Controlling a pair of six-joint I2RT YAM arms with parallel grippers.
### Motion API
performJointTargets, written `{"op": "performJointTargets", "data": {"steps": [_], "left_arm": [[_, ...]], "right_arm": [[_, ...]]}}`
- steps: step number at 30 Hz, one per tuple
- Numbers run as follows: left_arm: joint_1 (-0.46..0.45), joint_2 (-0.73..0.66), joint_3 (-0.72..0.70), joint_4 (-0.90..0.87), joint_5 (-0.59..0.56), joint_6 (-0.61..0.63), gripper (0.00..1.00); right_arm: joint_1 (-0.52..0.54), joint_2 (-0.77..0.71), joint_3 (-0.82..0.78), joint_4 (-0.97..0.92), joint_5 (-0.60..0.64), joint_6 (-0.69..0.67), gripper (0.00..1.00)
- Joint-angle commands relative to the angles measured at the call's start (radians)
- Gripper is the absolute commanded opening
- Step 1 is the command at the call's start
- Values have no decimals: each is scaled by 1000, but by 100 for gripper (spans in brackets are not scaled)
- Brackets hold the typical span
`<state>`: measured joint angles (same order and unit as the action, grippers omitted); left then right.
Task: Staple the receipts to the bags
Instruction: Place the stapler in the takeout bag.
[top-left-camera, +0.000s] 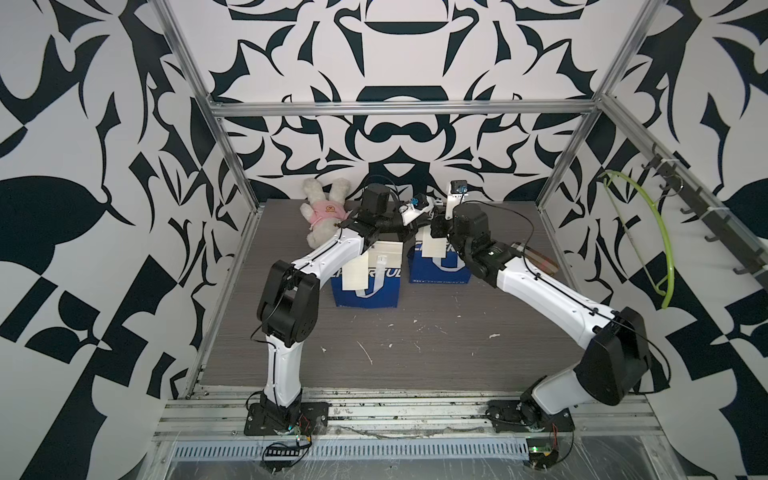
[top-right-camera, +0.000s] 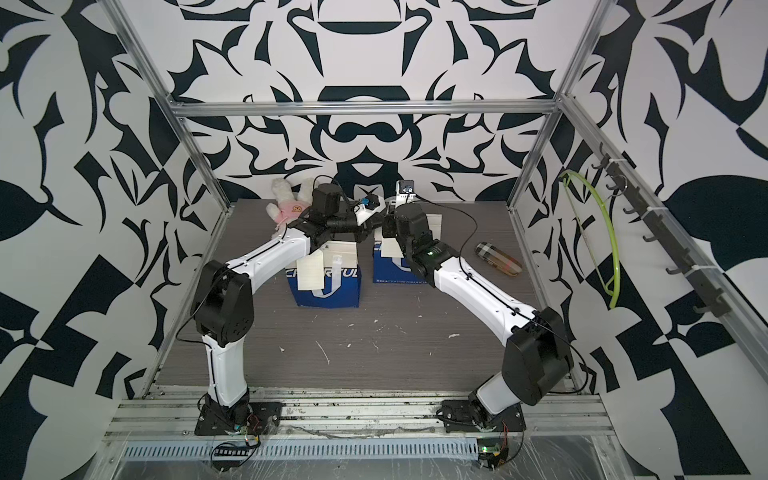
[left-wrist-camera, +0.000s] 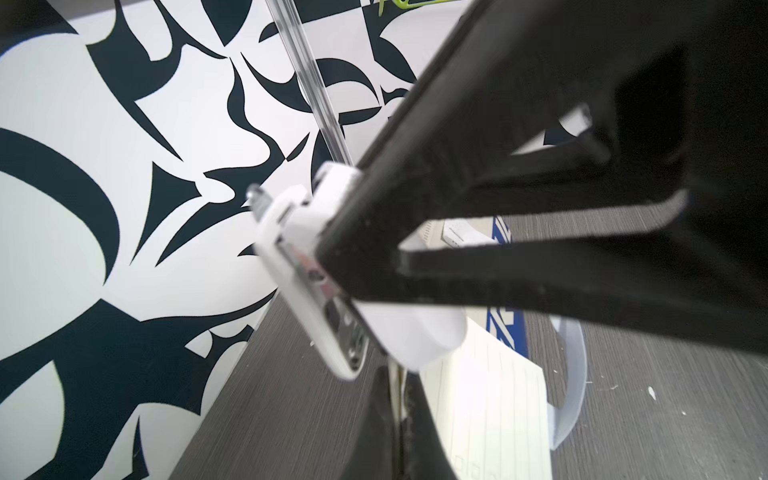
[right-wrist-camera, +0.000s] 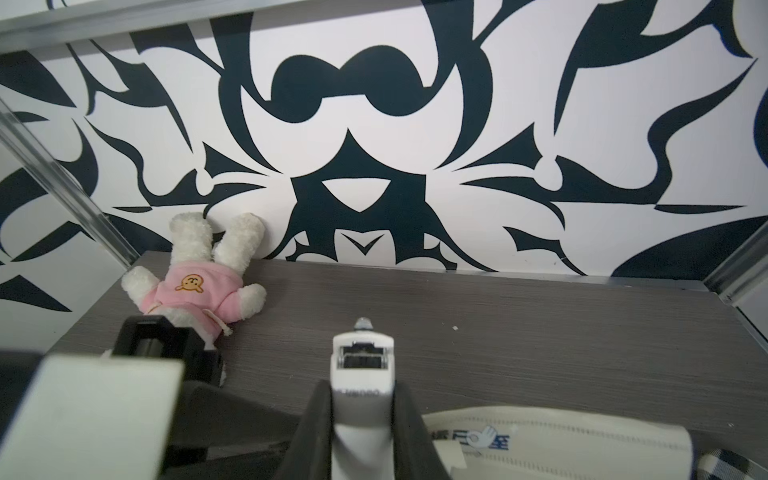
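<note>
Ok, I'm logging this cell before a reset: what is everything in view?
boxy tote bags: two, cream over blue, side by side mid-table
rectangular paper receipts: two, cream-white, one on each bag's front
small plastic stapler: one, white, in the right gripper
plush toy: one, white with pink top, table's back left
plaid pouch: one, tan and dark, table's right side
curved hanger: one, yellow-green, hanging at the cell's right side
wood-grain table: one, grey, under the bags
left gripper: one, black, shut, beside the stapler
right gripper: one, black, closed on the stapler

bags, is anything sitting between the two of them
Nothing: only a narrow bare strip of table separates the left bag from the right bag, as both top views show.
</note>
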<state>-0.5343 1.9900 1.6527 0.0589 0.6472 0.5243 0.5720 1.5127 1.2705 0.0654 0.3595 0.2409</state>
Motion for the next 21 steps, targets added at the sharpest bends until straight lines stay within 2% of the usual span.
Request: {"op": "performJointTargets", "data": {"steps": [1, 5, 13, 21], "left_arm": [[3, 23, 15, -44, -6, 8, 0], [3, 24, 15, -39, -2, 2, 0], [3, 25, 17, -41, -8, 3, 0], [3, 32, 20, -37, -7, 0, 0]], "right_arm": [[3, -26, 40, -47, 41, 3, 0], [-1, -25, 40, -54, 43, -2, 0], [-10, -22, 100, -139, -39, 33, 0], [-11, -17, 140, -214, -48, 52, 0]]}}
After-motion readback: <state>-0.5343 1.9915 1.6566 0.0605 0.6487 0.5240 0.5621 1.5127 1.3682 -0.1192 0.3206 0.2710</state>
